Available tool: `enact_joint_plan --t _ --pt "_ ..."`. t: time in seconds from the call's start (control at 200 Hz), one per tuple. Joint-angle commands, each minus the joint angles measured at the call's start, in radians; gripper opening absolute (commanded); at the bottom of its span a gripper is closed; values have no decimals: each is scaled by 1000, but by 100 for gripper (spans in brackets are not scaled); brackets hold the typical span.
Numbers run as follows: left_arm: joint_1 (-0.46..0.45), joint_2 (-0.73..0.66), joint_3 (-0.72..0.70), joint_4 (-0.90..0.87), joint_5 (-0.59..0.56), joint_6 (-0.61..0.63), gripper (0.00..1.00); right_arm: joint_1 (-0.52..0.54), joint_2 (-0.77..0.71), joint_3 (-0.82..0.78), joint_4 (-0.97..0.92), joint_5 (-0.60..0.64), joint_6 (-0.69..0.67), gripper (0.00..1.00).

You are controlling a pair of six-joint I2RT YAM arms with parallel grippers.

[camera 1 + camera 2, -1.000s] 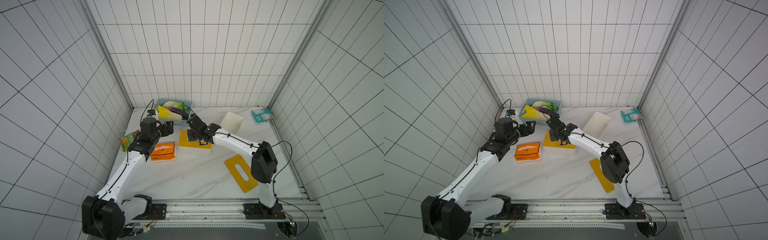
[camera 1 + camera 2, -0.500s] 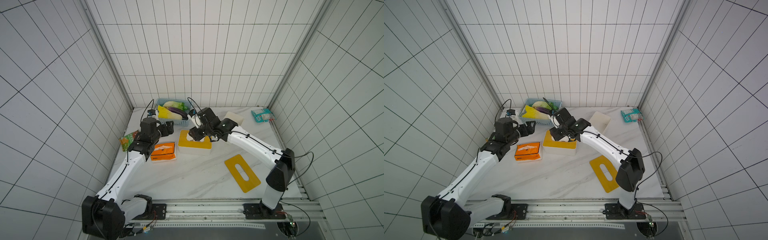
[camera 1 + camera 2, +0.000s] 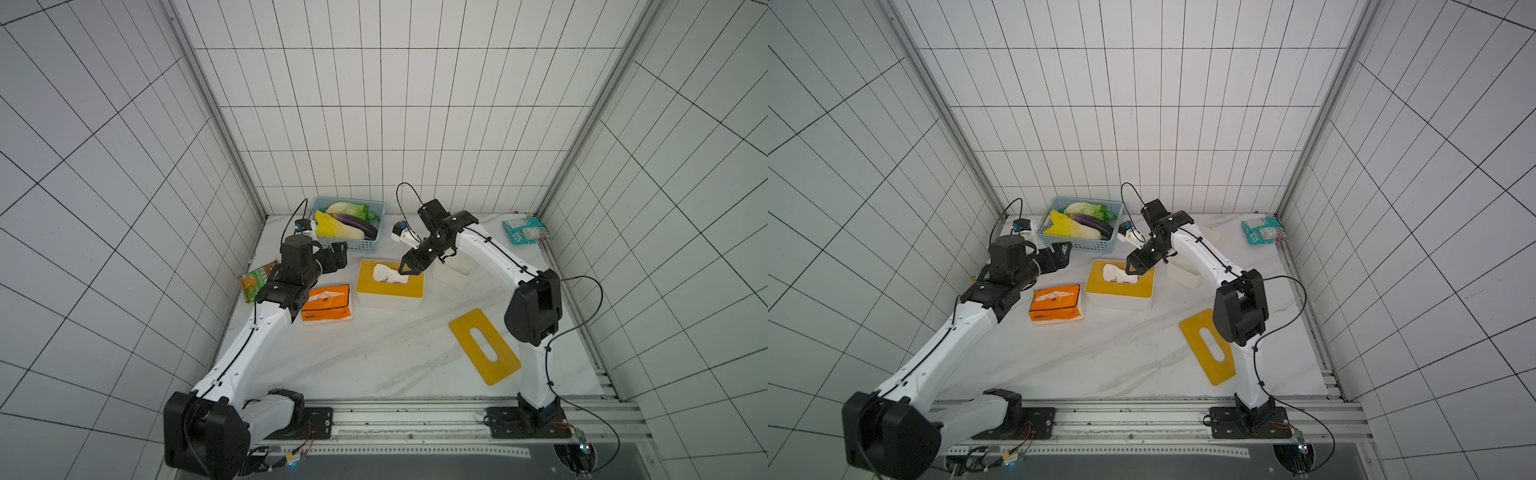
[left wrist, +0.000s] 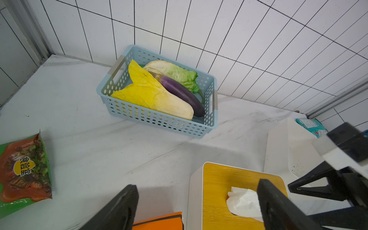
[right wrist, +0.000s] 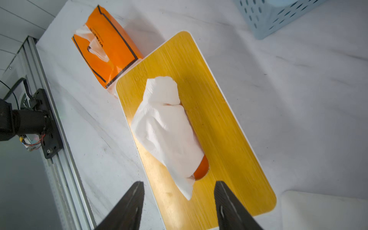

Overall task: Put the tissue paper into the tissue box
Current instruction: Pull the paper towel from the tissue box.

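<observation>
A white tissue box with a yellow lid (image 3: 390, 286) (image 3: 1142, 286) stands mid-table. White tissue paper (image 3: 384, 274) (image 5: 167, 127) sticks out of the lid's slot, and orange shows inside the slot. My right gripper (image 3: 409, 268) (image 5: 179, 197) hangs open just above the tissue's end and is not touching it. An orange pack of tissue paper (image 3: 326, 302) (image 5: 107, 53) lies against the box's left side. My left gripper (image 3: 338, 257) (image 4: 197, 191) hovers open above the table between the pack and the basket, holding nothing.
A blue basket (image 3: 353, 245) (image 4: 159, 119) of vegetables sits at the back. A lidless white box (image 3: 455, 274) stands behind the right arm. A loose yellow lid (image 3: 484, 347) lies front right. A snack bag (image 4: 23, 171) lies at the left edge, a teal packet (image 3: 525, 230) back right.
My right gripper went from shut to open, letting go of the tissue, and drew back slightly. Its elbow swung out to the right and back. The left arm stayed still.
</observation>
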State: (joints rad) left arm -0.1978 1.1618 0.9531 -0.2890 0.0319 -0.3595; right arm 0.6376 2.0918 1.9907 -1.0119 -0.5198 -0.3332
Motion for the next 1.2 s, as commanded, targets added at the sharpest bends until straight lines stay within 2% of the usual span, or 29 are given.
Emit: enact_joint_plan --t 0.0,0.13,0.435,0.645,0.859,1.054,1.079,1.109,1.139,1.194 --pt "6 7 16 10 13 1 92 4 17 66 -50 -26 -41 58" --pt "6 8 16 10 14 1 92 4 42 74 -16 -31 -16 53" --pt "6 14 19 8 17 3 92 18 50 56 6 -63 5 32" --pt "5 16 18 8 19 2 92 22 -22 -6 44 -63 20 12" --pt "6 16 18 7 17 3 92 23 -105 -86 113 -52 34 1" --pt "6 17 18 7 19 2 92 28 -139 -124 134 -37 35 0" --pt "6 18 18 7 20 2 92 28 -142 -128 137 -32 34 7" --pt "6 19 20 7 19 2 92 29 -142 -129 139 -23 36 24" --pt "6 19 19 7 19 3 92 30 -140 -127 142 -12 37 33" --pt "6 21 19 7 21 2 92 30 -132 -121 144 6 34 44"
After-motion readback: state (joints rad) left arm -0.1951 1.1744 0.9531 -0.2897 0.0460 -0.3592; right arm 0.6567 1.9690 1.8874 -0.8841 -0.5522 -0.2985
